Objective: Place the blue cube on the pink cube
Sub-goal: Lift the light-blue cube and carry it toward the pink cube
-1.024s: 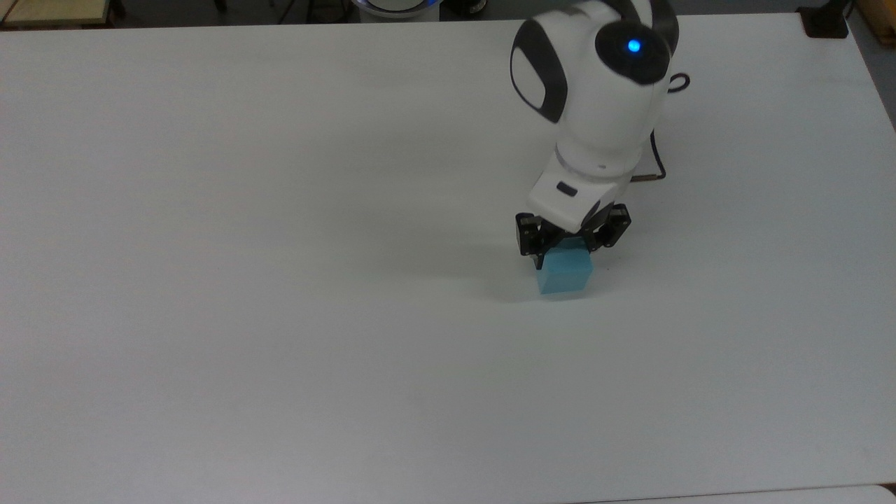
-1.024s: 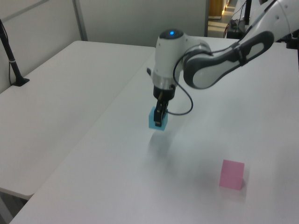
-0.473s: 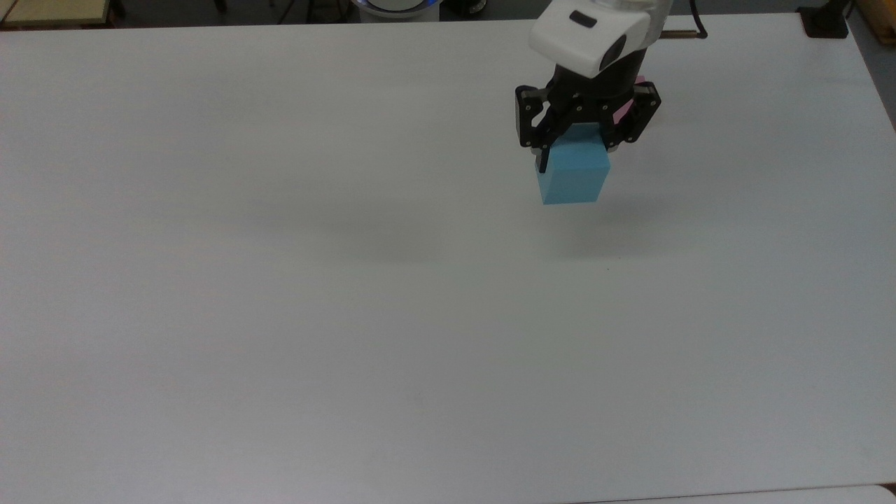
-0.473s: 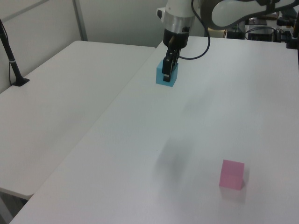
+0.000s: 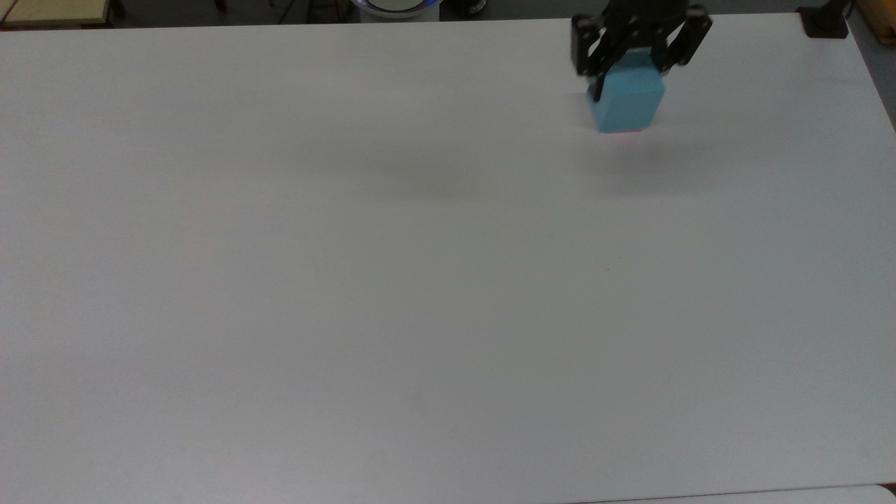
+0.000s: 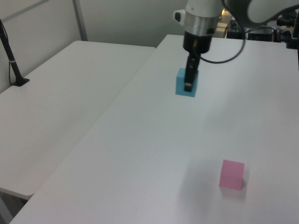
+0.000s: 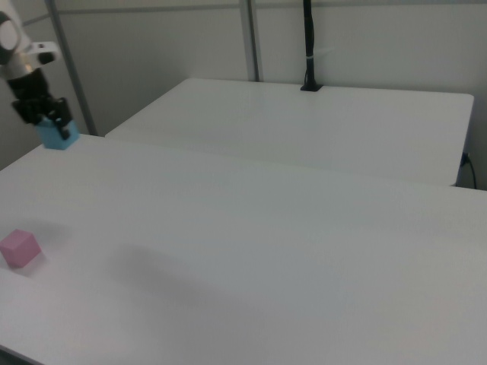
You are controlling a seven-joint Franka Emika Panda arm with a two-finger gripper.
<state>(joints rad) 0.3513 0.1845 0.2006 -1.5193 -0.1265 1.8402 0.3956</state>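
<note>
My gripper (image 5: 630, 73) is shut on the blue cube (image 5: 628, 105), a light-blue block held up off the white table (image 5: 350, 280) near the top view's upper right. In the left view the gripper (image 6: 190, 85) hangs from the arm with the blue cube (image 6: 180, 85) between its dark fingers. The pink cube (image 6: 232, 174) rests on the table well apart from it, toward the left view's lower right. In the right view the gripper (image 7: 44, 119) holds the blue cube (image 7: 61, 138) at the far left, and the pink cube (image 7: 19, 248) sits below it on the table.
A second white table (image 6: 56, 93) adjoins this one. A black pole (image 6: 11, 58) is clamped at its far edge, also visible as a black pole (image 7: 308, 46) in the right view. A black clamp (image 5: 824, 21) sits at the top view's upper right corner.
The gripper has lifted the blue cube off the table and carried it up and to the right in the top view, and rightward in the left view. The pink cube has not moved.
</note>
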